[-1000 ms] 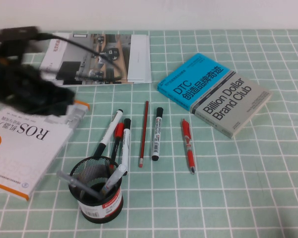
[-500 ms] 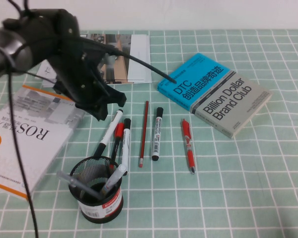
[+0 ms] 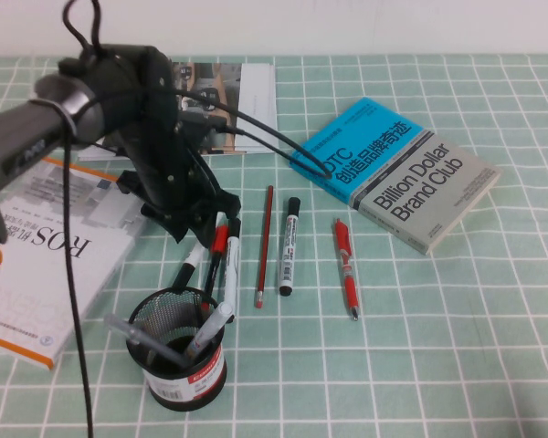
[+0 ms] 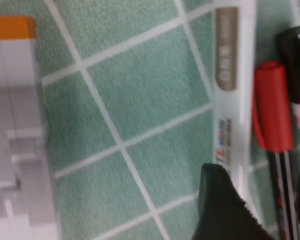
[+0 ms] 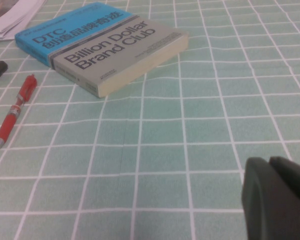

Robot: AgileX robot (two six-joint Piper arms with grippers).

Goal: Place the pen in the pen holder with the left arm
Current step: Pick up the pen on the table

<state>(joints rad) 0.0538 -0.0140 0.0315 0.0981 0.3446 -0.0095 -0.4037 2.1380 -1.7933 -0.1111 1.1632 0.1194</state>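
Note:
The pen [image 3: 192, 257] is the leftmost white marker, lying slantwise on the green checked cloth just beyond the pen holder [image 3: 187, 376]. The holder is a black mesh cup with a few pens standing in it. My left gripper [image 3: 201, 228] is low over the pen's upper half and hides part of it. In the left wrist view the gripper [image 4: 262, 200] is open. Its black fingers [image 4: 220, 205] straddle the pen's printed white barrel [image 4: 233, 100] and a red-capped pen [image 4: 272, 115] beside it. My right gripper [image 5: 277, 200] is shut and empty, low over bare cloth.
Beside the pen lie a second white marker [image 3: 230, 274], a red pencil [image 3: 265, 242], a third marker [image 3: 289, 246] and a red click pen [image 3: 347, 269]. A ROS book [image 3: 46, 265] lies at the left, a blue-and-grey book [image 3: 393, 173] at the right, and a magazine [image 3: 251, 100] at the back.
My left arm has swung from over the ROS book rightward and down onto the leftmost marker. The pens and the holder have not moved.

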